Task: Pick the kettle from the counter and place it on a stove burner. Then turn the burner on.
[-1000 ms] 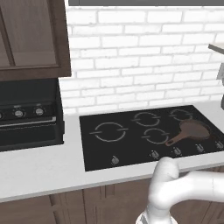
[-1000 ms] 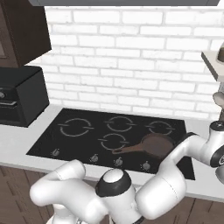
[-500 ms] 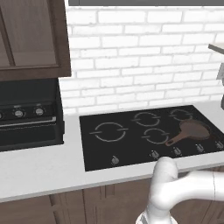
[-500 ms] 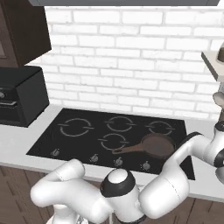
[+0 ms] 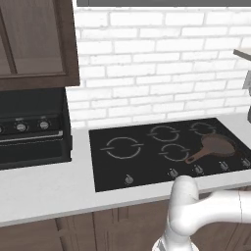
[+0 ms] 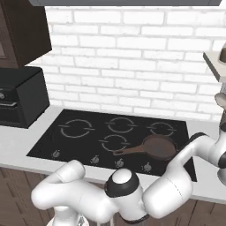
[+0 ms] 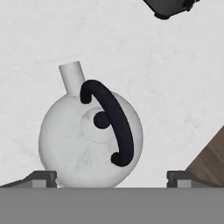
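Note:
Seen from above in the hand view, the pale grey kettle (image 7: 83, 140) stands on the white counter (image 7: 166, 65), with its black arched handle across the knob top and its short spout pointing away. My gripper (image 7: 111, 178) hangs over it, open, and the two fingertips (image 7: 43, 177) sit well apart on either side of the kettle's near edge. Nothing is held. The large stove burner (image 5: 122, 148) (image 6: 77, 129) is the left ring on the black cooktop. My arm reaches off to the right in both base views.
A brown frying pan (image 5: 215, 146) (image 6: 156, 147) lies on the cooktop's right burner, above a row of knobs (image 5: 129, 179). A black oven box (image 5: 29, 132) stands at the left. A dark object (image 7: 168, 6) sits beyond the kettle, and the counter's edge (image 7: 205, 153) is close on its right.
The forearm at the right edge of the right base view has shifted slightly. The pan and the cooktop have not moved.

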